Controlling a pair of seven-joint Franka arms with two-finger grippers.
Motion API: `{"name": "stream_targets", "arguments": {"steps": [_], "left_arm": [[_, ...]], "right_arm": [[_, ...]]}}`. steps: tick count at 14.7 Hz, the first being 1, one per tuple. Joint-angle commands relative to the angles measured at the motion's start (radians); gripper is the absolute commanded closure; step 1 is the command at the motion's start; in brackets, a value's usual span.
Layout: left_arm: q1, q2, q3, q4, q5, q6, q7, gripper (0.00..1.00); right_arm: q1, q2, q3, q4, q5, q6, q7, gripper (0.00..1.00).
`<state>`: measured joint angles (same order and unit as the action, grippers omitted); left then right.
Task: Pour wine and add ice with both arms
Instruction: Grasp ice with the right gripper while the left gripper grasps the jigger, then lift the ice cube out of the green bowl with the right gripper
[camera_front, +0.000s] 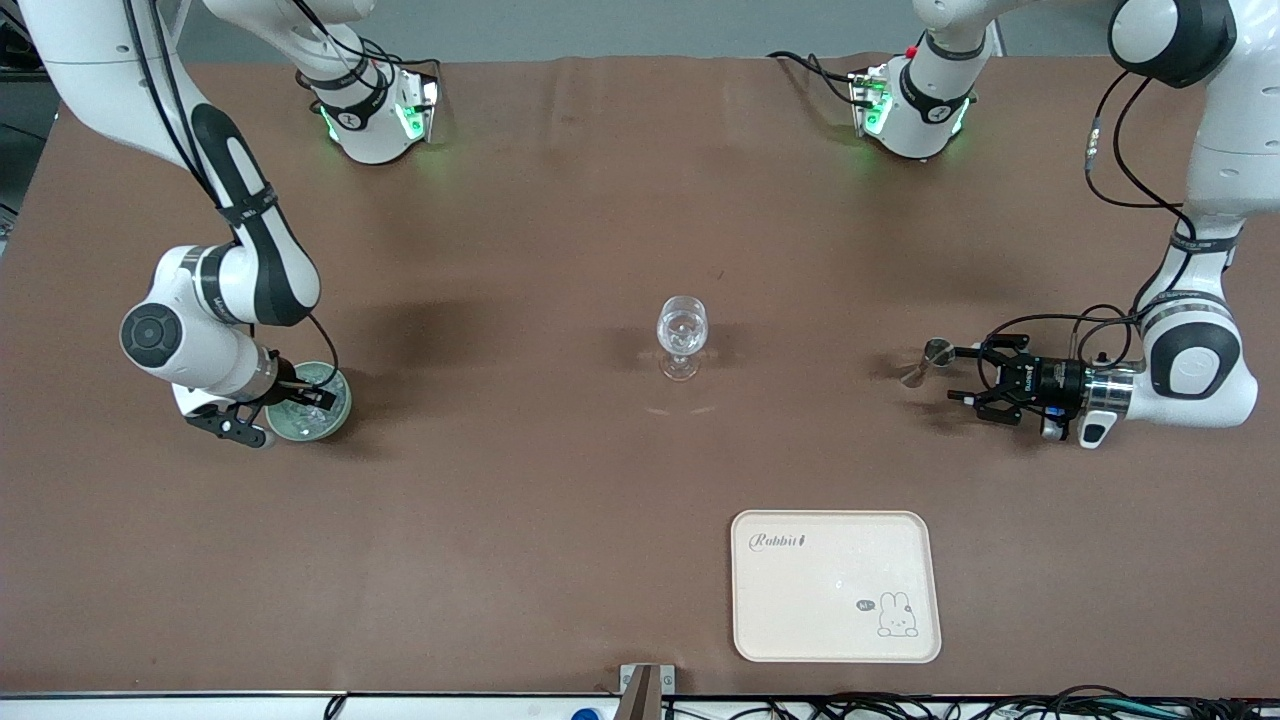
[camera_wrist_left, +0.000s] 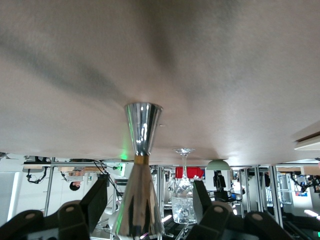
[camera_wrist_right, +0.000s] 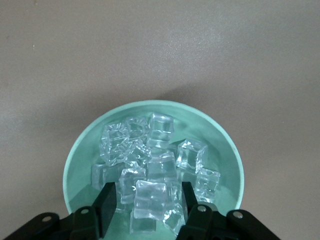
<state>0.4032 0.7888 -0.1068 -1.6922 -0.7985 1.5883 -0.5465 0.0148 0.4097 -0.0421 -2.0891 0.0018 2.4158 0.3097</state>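
Observation:
A clear stemmed glass (camera_front: 682, 335) stands mid-table with something clear in it; it also shows in the left wrist view (camera_wrist_left: 184, 200). A pale green bowl (camera_front: 335, 415) at the right arm's end holds heaped ice cubes (camera_wrist_right: 155, 160). My right gripper (camera_front: 303, 395) hangs over the bowl (camera_wrist_right: 80, 150), its open fingers (camera_wrist_right: 107, 205) on either side of one cube (camera_wrist_right: 150, 200) with gaps. My left gripper (camera_front: 958, 375) lies level, low over the table, open. A silver hourglass jigger (camera_front: 935, 353) stands upright at its fingertips, untouched between the fingers (camera_wrist_left: 97, 197) in the left wrist view (camera_wrist_left: 142, 145).
A cream tray (camera_front: 835, 585) with a rabbit print lies nearer the front camera than the glass, toward the left arm's end. Brown cloth covers the table (camera_front: 520, 500). Both arm bases stand along the top edge.

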Motion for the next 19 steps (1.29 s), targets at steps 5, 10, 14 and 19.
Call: {"name": "stream_targets", "arguments": {"steps": [5, 10, 14, 19], "left_arm": [[0.002, 0.012, -0.005, -0.046, -0.054, 0.022, 0.069, 0.24], [0.002, 0.012, -0.005, -0.066, -0.064, 0.024, 0.091, 0.26], [-0.006, 0.013, -0.005, -0.083, -0.076, 0.035, 0.099, 0.28], [-0.014, 0.015, -0.005, -0.089, -0.087, 0.045, 0.099, 0.33]], "right_arm": [[0.007, -0.041, -0.001, -0.020, 0.012, -0.014, 0.016, 0.70], [0.002, -0.074, -0.001, -0.016, 0.012, -0.014, 0.014, 0.92], [-0.003, -0.130, -0.004, 0.009, 0.011, -0.024, 0.002, 0.97], [-0.019, -0.146, -0.005, 0.228, -0.006, -0.257, -0.052, 1.00]]}}
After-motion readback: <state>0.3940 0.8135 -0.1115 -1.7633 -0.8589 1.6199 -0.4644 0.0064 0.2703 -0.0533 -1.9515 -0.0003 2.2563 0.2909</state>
